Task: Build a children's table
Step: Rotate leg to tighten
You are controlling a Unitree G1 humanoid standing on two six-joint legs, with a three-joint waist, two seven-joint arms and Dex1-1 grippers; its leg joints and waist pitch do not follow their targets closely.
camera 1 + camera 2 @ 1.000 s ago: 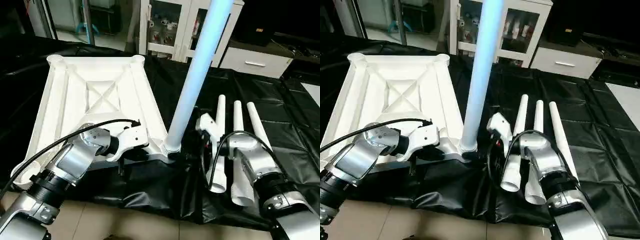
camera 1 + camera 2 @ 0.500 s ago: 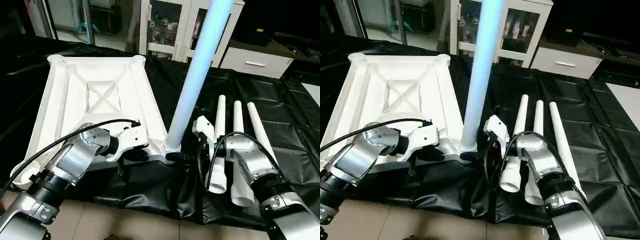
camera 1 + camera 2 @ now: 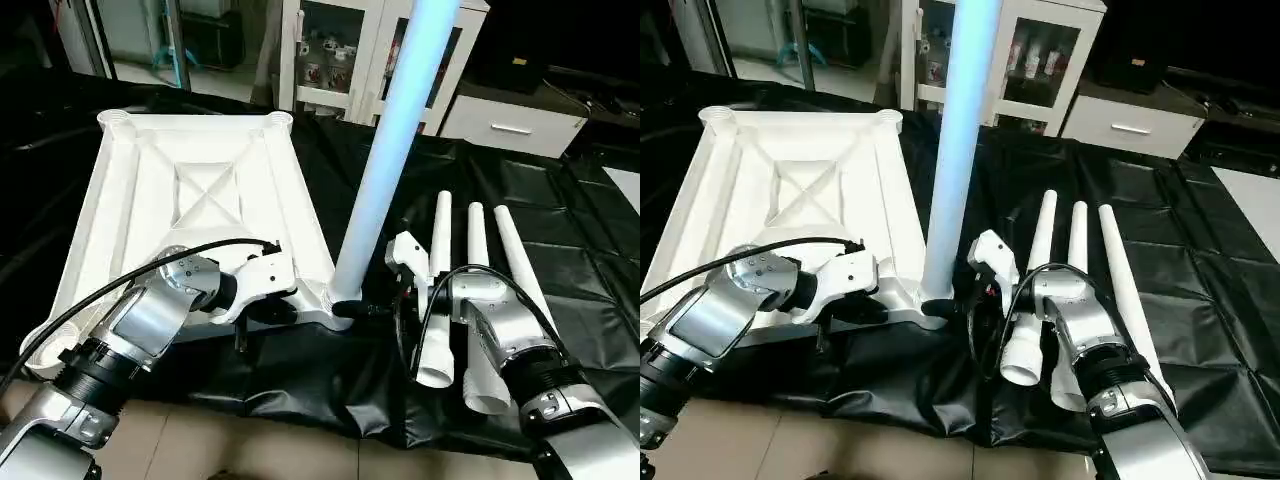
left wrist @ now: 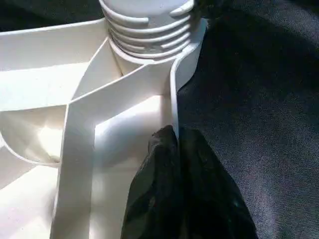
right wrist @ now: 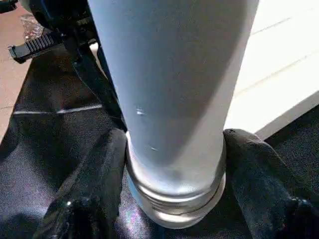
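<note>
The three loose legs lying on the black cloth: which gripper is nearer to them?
Right. The right gripper is around the base of the standing leg, beside the loose legs; the left gripper pinches the tabletop rim, further away.

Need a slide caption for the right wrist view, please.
Right gripper straddling the base of the upright leg, black fingers at either side.
</note>
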